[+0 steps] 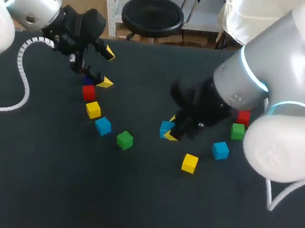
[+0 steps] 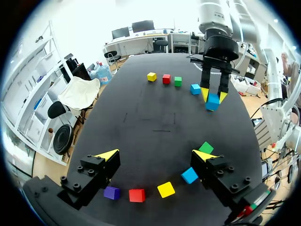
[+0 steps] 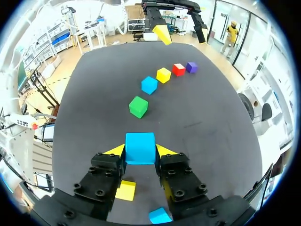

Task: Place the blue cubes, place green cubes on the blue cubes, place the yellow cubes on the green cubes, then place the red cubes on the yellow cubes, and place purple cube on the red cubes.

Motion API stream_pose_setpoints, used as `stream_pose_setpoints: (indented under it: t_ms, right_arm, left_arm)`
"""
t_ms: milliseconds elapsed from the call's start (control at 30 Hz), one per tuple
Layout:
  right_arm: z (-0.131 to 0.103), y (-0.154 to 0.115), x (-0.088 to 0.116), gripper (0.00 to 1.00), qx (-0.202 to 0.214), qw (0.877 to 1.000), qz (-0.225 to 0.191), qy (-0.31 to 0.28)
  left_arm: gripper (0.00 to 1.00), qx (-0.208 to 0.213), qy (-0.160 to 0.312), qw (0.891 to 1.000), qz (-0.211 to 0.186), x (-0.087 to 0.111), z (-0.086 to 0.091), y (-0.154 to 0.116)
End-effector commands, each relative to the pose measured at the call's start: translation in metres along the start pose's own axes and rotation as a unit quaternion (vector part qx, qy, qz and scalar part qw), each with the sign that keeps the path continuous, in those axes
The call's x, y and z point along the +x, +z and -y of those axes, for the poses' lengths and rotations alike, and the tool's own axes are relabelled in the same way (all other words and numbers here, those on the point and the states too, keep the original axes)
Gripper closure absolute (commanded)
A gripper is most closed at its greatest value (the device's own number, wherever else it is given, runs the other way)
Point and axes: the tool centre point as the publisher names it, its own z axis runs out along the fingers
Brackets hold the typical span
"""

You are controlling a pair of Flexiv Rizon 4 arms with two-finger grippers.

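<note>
The right arm (image 1: 267,72) slants down over the middle of the table (image 1: 131,199), the right gripper (image 3: 140,151) clamped on a blue cube (image 3: 140,143). The left gripper (image 2: 156,154) hangs wide open above the purple cube (image 2: 112,192), near the far left corner.

A cube (image 3: 140,148) sits between the right fingers (image 3: 165,150), a row (image 3: 149,85) ahead

Blue cube (image 2: 212,102) in the right tool (image 2: 213,95)

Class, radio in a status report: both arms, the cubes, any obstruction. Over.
Right jaws shut on a blue cube. Left jaws open near the purple cube. No cubes stacked yet. Green cube ahead of right jaws.
</note>
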Motion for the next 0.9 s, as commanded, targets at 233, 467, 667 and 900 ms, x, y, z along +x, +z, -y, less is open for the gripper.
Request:
stream_pose_setpoints:
  t_ms: [233, 467, 667, 900]
  right_arm:
    - [0.002, -0.001, 0.0, 1.0, -0.014, 1.0, 0.001, -0.001]
    - [0.002, -0.001, 0.0, 1.0, -0.014, 1.0, 0.001, -0.001]
    - [0.002, -0.001, 0.0, 1.0, -0.014, 1.0, 0.001, -0.001]
    - [0.022, -0.004, -0.003, 1.0, -0.012, 1.0, 0.012, -0.019]
  left_arm:
    - [0.0, 0.001, 0.0, 1.0, -0.001, 0.0, 0.0, 0.0]
    - [0.0, 0.001, 0.0, 1.0, -0.001, 0.0, 0.0, 0.0]
    - [0.0, 0.001, 0.0, 1.0, -0.001, 0.0, 0.0, 0.0]
    - [0.0, 0.001, 0.0, 1.0, -0.001, 0.0, 0.0, 0.0]
